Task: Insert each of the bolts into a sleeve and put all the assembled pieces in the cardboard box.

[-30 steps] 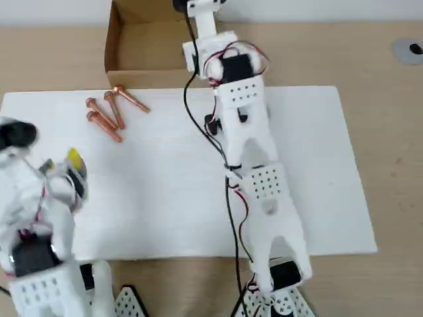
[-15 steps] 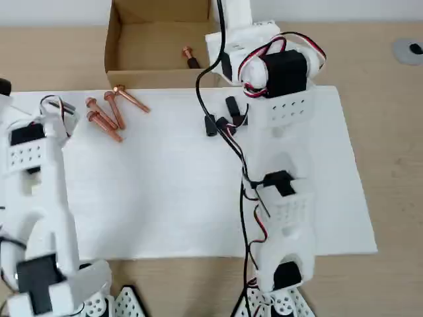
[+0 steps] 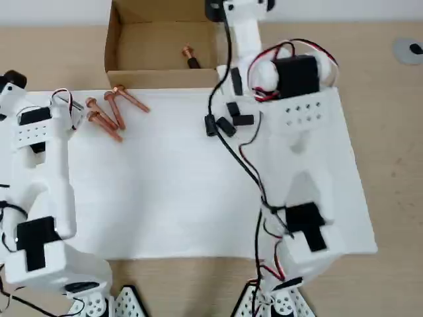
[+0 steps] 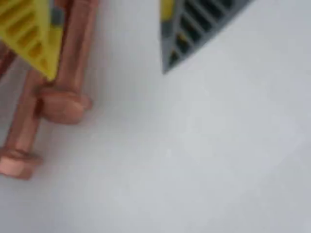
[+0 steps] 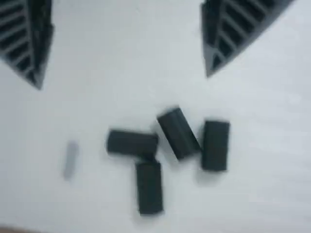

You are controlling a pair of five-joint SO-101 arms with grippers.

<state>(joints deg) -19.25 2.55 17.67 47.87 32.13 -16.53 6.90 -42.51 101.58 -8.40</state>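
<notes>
Bolts (image 3: 115,112) lie clustered on the white sheet (image 3: 165,198) near the cardboard box (image 3: 109,46), well apart from the sleeves (image 5: 177,133). Left hand (image 4: 107,73) gapes beside one bolt; centre its shank between the fingers before closing. Right hand (image 5: 121,80) hangs open above the sleeves.

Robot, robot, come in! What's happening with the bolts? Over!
Left gripper open over bolts. Right gripper open above sleeves. One assembled piece in box.

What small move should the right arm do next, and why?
Probably lower the right claw over one black sleeve and close. Its jaws stand open above the four loose sleeves, and it holds nothing yet.
</notes>
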